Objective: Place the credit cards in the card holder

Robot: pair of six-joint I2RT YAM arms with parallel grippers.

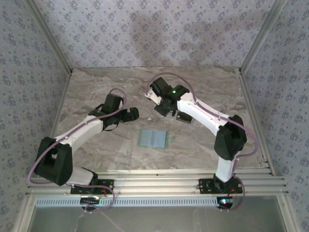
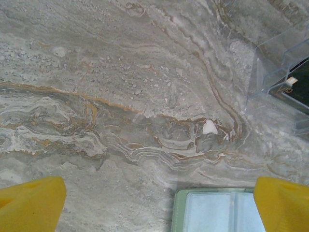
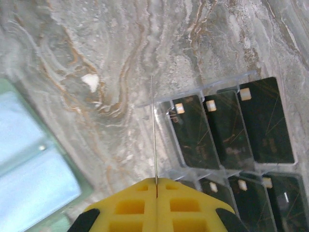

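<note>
Seven credit cards (image 3: 227,133), one in the right tool (image 3: 156,182); one card holder (image 1: 153,138).

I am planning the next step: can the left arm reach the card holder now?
Probably yes: the open left gripper hovers close to the card holder, and nothing lies between them.

Card holder (image 2: 215,211) half beyond the left wrist view's bottom edge.

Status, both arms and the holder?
Left gripper open, over card holder edge. Right gripper shut on a thin card, seen edge-on. Holder lies open, nothing on it.
</note>
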